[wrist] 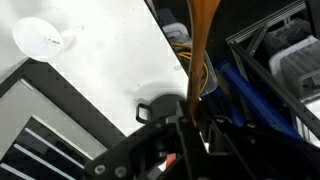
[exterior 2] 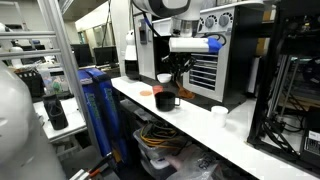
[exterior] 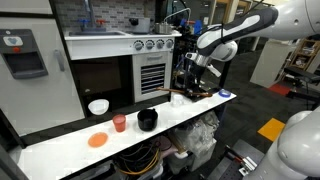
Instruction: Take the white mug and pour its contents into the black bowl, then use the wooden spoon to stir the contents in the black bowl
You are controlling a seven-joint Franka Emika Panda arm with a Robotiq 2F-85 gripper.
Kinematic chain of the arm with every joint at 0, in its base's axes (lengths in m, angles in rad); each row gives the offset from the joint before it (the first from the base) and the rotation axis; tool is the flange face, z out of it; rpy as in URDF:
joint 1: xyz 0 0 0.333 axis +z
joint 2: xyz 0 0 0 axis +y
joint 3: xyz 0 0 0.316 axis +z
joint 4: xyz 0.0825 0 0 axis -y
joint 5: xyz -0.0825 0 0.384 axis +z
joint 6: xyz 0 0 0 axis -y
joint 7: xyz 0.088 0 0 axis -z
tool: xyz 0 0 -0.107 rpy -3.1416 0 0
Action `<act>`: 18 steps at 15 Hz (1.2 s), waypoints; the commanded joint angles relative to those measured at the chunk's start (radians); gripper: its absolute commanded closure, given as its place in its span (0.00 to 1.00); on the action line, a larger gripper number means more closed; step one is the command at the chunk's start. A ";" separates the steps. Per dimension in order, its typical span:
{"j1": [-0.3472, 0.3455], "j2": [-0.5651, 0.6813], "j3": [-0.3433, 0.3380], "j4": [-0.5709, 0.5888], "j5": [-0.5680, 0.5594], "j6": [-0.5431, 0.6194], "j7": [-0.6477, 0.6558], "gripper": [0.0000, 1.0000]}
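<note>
At the left end of the long white surface (exterior: pixel 60 140), in an exterior view, a wide white bowl (exterior: pixel 98 106) sat near the back edge, with a flat orange disc (exterior: pixel 97 140) nearer the front. A red cup (exterior: pixel 119 123) stood just to the right of them. Next came the black bowl (exterior: pixel 147 119), close beside the red cup but apart from it. Further right, the white mug (exterior: pixel 177 98) stood on the surface, clear of the black bowl.

The claw (exterior: pixel 190 82) hung above the surface, just right of the mug and above it. In the wrist view, the claw (wrist: pixel 196 118) was closed tight on the wooden spoon (wrist: pixel 200 50), whose slim brown handle ran from between the fingers to the top edge of the frame. In that view the mug (wrist: pixel 38 36) showed as a pale round shape, well to the left of the spoon.
</note>
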 commanded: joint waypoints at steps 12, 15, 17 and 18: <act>0.007 0.008 -0.010 -0.005 -0.023 0.023 0.017 0.97; -0.007 0.029 -0.005 -0.011 -0.067 0.063 0.067 0.97; -0.010 0.050 -0.001 -0.011 -0.103 0.096 0.110 0.97; -0.008 0.062 -0.001 -0.008 -0.118 0.106 0.127 0.97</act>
